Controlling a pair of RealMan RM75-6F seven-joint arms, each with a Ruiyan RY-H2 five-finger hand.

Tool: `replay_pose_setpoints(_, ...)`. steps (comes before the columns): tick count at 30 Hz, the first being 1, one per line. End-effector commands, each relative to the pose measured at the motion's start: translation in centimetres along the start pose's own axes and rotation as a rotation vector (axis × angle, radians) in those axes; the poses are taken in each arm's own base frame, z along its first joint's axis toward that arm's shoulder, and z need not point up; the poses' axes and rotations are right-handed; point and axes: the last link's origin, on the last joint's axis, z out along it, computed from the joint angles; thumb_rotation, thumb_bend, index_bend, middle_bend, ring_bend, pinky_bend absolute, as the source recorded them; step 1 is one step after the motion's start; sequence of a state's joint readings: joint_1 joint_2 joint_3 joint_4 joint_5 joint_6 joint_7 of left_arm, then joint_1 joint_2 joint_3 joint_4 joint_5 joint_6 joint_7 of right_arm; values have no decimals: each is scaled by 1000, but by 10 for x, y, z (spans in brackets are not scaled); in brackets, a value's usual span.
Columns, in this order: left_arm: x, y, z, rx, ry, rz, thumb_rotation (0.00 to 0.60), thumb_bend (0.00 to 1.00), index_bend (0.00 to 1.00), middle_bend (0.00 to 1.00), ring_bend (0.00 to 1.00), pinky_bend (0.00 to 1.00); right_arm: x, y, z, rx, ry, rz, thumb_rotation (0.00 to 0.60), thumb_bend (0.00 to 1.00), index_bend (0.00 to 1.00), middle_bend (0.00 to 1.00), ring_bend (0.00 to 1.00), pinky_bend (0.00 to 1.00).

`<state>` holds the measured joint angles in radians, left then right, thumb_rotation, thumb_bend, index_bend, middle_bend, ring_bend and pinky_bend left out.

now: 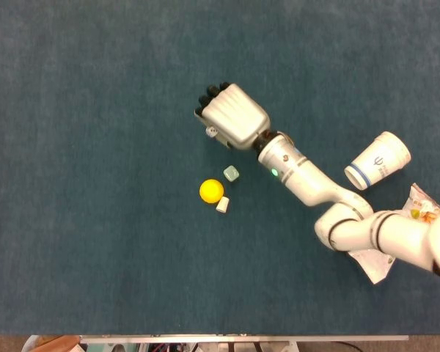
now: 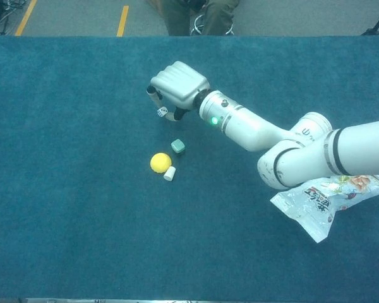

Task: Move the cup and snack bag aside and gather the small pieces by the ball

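A yellow ball [image 1: 211,190] [image 2: 160,162] lies mid-table. Beside it sit a pale green cube [image 1: 231,173] [image 2: 178,146] and a small white cylinder [image 1: 222,205] [image 2: 169,173]. My right hand [image 1: 231,117] [image 2: 177,86] hovers just beyond the cube with its fingers curled down. It pinches a small white die [image 2: 161,112] [image 1: 211,132]. The paper cup [image 1: 378,160] lies on its side at the right. The snack bag [image 2: 322,199] [image 1: 425,213] lies near it, partly under my right arm. My left hand is out of sight.
The blue felt table [image 1: 95,147] stretches wide to the left and front of the ball. Beyond the table's far edge, a seated person's legs [image 2: 196,16] and yellow floor lines [image 2: 122,20] show in the chest view.
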<state>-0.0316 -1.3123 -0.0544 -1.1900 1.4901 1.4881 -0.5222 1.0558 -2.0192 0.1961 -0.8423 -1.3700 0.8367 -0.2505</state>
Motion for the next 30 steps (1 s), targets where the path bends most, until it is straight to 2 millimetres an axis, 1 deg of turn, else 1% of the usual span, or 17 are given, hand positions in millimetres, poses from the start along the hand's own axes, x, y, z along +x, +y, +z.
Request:
replay_pose_setpoints(1, 2, 6, 4, -22, 0, 13, 600, 309, 553, 496, 335, 497, 6, 5, -28, 24, -7, -10, 600, 255, 596, 457, 316, 413)
replay_pose_setpoints(7, 2, 15, 8, -40, -5, 30, 600, 309, 553, 496, 335, 497, 14, -3, -50, 68, -19, -1, 600, 255, 596, 457, 316, 413)
replay_pose_setpoints(14, 3, 18, 10, -38, -10, 38, 600, 309, 553, 496, 335, 497, 9, -8, -64, 98, -61, -2, 600, 254, 596, 457, 315, 413)
replay_pose_setpoints(23, 4, 15, 8, -27, -6, 34, 600, 309, 553, 496, 335, 497, -7, -14, -66, 113, -110, 13, 600, 254, 596, 457, 316, 413)
replay_pose_setpoints(30, 4, 14, 8, -22, -2, 27, 600, 308, 553, 496, 335, 497, -12, -19, -63, 128, -109, 33, 600, 255, 596, 457, 316, 413)
